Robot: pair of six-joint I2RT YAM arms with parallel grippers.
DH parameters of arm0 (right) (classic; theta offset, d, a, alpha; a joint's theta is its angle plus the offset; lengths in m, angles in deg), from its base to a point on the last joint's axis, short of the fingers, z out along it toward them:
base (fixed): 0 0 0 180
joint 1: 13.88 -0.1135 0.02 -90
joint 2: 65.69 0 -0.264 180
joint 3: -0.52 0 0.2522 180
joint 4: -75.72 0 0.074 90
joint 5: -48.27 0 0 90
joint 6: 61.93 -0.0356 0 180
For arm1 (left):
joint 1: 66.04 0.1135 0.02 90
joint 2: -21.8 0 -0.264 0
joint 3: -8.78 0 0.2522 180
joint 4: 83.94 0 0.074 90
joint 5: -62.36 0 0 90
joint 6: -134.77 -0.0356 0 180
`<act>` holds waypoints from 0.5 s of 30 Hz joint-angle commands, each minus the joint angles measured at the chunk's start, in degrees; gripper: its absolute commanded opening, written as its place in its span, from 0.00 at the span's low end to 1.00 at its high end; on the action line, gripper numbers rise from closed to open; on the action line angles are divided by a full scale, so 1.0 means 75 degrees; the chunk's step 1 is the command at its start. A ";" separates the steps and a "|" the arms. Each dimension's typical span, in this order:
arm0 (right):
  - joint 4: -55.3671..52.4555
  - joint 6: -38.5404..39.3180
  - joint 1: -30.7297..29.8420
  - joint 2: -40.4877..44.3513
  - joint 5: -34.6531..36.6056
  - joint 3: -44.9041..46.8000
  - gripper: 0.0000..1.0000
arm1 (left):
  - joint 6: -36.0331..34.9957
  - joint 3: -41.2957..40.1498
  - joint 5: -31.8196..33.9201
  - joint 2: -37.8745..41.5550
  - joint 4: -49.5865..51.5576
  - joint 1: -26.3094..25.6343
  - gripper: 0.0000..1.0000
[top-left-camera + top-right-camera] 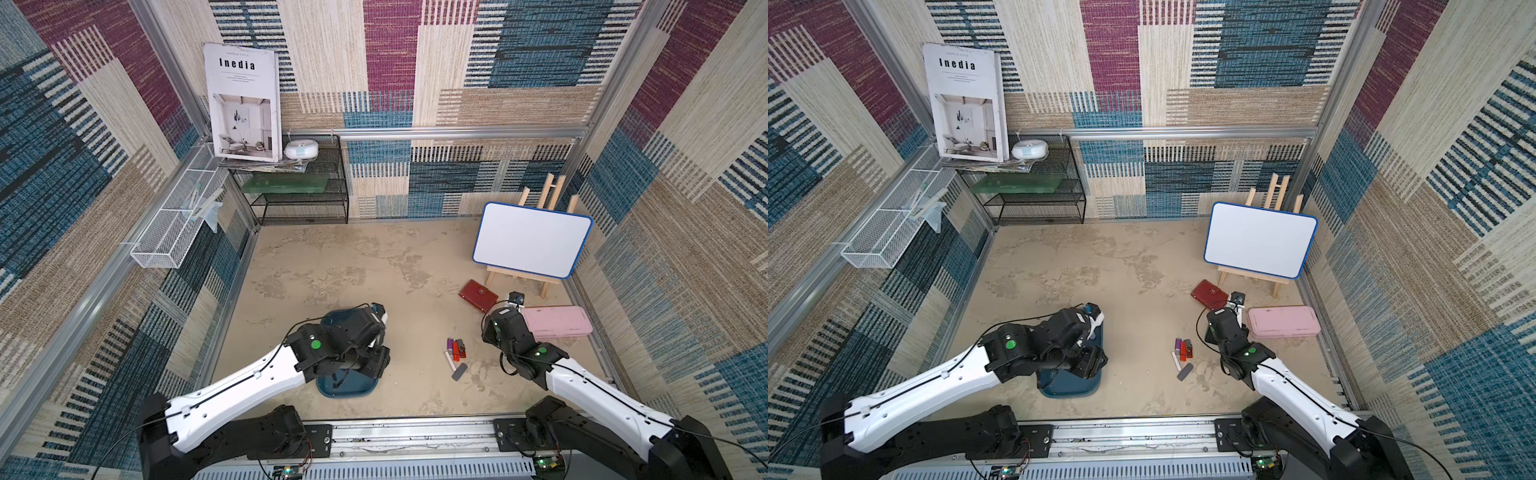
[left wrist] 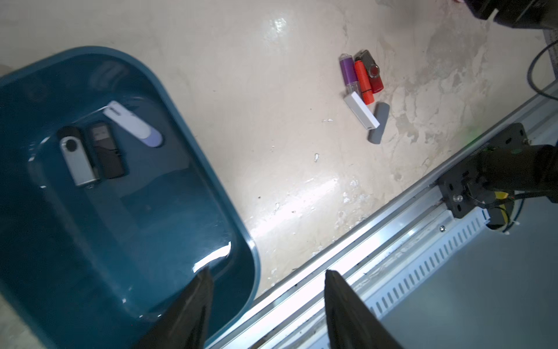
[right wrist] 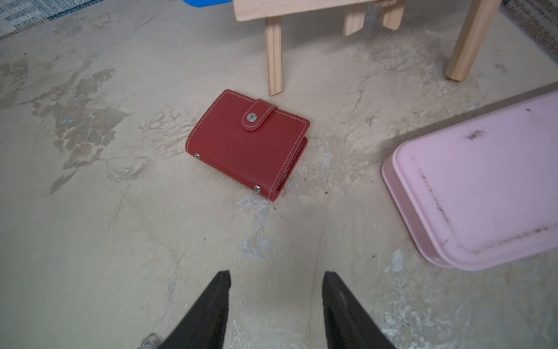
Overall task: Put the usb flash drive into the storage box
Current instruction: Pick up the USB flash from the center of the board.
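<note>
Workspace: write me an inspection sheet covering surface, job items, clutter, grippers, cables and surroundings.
Surface: beige tabletop, mottled and patchy.
Job's things: storage box holds three USB drives; five loose drives lie clustered on the table outside it.
Clutter: red wallet, pink case, whiteboard on a wooden easel.
Grippers: left gripper open, empty, over the box's edge; right gripper open, empty, over bare table near the wallet.
Cables: a black cable loops by the right arm.
Surroundings: patchwork carpet walls, black mesh shelf, Inedia magazine, white wire basket.
</note>
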 commanded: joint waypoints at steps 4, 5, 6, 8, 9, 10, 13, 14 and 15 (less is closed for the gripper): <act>0.0600 -0.0199 0.0004 0.0639 0.0497 0.0307 0.57 | 0.0839 0.0974 0.0455 -0.2040 -0.1257 -0.0973 0.62; 0.0577 -0.0244 0.0006 0.0779 0.0560 0.0360 0.58 | 0.0807 0.1189 0.0497 -0.2395 -0.1278 -0.1119 0.61; 0.0541 -0.0303 0.0005 0.0937 0.0640 0.0409 0.58 | 0.0740 0.1472 0.0518 -0.2817 -0.1278 -0.1334 0.59; 0.0525 -0.0343 0.0009 0.1239 0.0691 0.0526 0.59 | 0.0625 0.1959 0.0475 -0.3539 -0.1277 -0.1628 0.56; 0.0525 -0.0355 0.0011 0.1385 0.0693 0.0585 0.59 | 0.0520 0.2239 0.0434 -0.3904 -0.1287 -0.1794 0.54; 0.0513 -0.0378 0.0007 0.1512 0.0693 0.0636 0.59 | 0.0446 0.2499 0.0378 -0.4221 -0.1278 -0.1913 0.53; 0.0488 -0.0422 0.0010 0.1822 0.0718 0.0745 0.59 | 0.0175 0.3246 0.0170 -0.5013 -0.1287 -0.2142 0.50; 0.0474 -0.0431 0.0006 0.1886 0.0733 0.0774 0.60 | 0.0110 0.3430 0.0107 -0.5203 -0.1281 -0.2161 0.50; 0.0479 -0.0443 0.0009 0.1951 0.0775 0.0791 0.60 | 0.0043 0.3606 0.0056 -0.5403 -0.1289 -0.2163 0.50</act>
